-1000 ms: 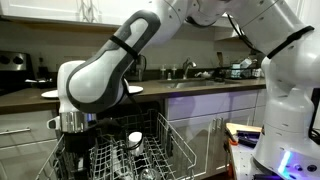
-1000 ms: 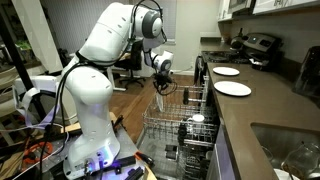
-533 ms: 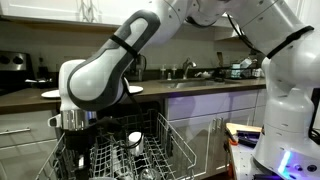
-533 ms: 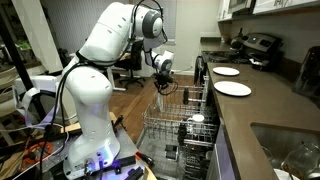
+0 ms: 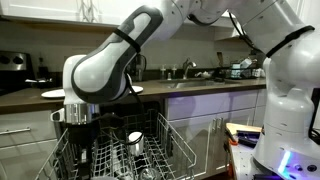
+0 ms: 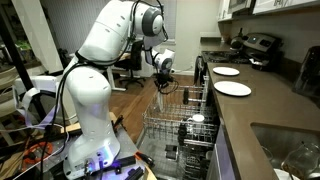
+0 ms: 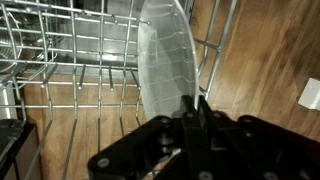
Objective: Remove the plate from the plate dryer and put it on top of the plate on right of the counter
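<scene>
Gripper (image 7: pixel 195 112) closed since prev. frame, pinching 1 plate (image 7: pixel 165 60) in dryer (image 7: pixel 70 62); 2 plates (image 6: pixel 226 71) (image 6: pixel 232 89) on counter (image 6: pixel 250 125).

The long dark brown counter (image 6: pixel 247 112) carries a flat round white plate (image 6: pixel 232 89) and, just beyond it, a smaller-looking round white plate (image 6: pixel 226 71).

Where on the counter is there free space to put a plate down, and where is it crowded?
Bare counter lies between the nearer white plate and the sink. The far end is crowded: another plate, then the stove. The plate dryer is full of tines.
</scene>
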`<action>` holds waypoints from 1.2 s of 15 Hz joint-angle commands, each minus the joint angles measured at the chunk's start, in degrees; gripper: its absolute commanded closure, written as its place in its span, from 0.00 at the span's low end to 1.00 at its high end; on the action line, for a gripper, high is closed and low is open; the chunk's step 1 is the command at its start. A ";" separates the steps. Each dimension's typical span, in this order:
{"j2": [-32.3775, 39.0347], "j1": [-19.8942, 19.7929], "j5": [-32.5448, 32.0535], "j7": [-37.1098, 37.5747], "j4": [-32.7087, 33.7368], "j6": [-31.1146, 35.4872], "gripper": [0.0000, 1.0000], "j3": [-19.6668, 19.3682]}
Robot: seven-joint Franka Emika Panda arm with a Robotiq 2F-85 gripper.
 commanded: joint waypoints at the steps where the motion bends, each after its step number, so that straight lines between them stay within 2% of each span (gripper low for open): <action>1: -5.19 -1.28 1.83 -1.77 -4.02 -0.41 0.92 1.28; 5: -8.13 -0.68 2.18 -1.14 -5.26 -1.52 0.93 0.88; 6: -8.41 -0.45 2.22 -0.65 -5.41 -1.53 0.72 0.55; 12: -6.49 -0.02 2.20 -1.27 -4.04 -1.57 0.38 0.26; 17: -4.38 0.08 2.12 -1.68 -2.96 -1.52 0.04 0.43; 18: -3.87 0.20 1.98 -1.60 -2.67 -1.58 0.02 0.38</action>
